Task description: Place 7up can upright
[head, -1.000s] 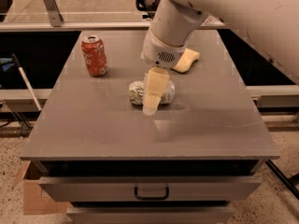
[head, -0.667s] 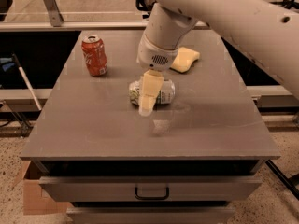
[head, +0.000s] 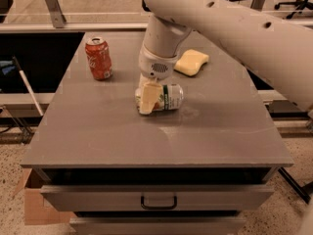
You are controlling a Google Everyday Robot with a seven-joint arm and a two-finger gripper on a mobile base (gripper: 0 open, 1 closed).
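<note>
Starting nearest, a drawer (head: 156, 199) with a dark handle sits under the front edge of the worktop (head: 98, 131). A cardboard box (head: 32, 212) pokes out at floor level on the left. Behind that front edge a broad band of grey surface runs the full width, giving open room on the near side of the things.

Around the middle, slightly left, the 7up can (head: 170, 97) lies on its side with its length running left to right. Its green band and pale body face the camera, and it is well apart from every edge. The tool (head: 148, 102) is down on the can's left part, its cream tip crossing in front of it and reaching the surface. I cannot tell whether it is clamped on the can or only set around it. Bare surface lies to the can's left and right, out to both side edges.

Farther back on the left, a red can (head: 99, 58) stands upright near the left edge, well apart from the 7up can. Back right of the tool, a yellow sponge (head: 191, 62) lies flat just beside the tool's round wrist. The white arm (head: 230, 23) comes in from the upper right, crossing above the right rear corner. Off the left side, a white stick (head: 27, 89) leans below worktop level. A metal rail (head: 73, 27) runs beyond the far edge.
</note>
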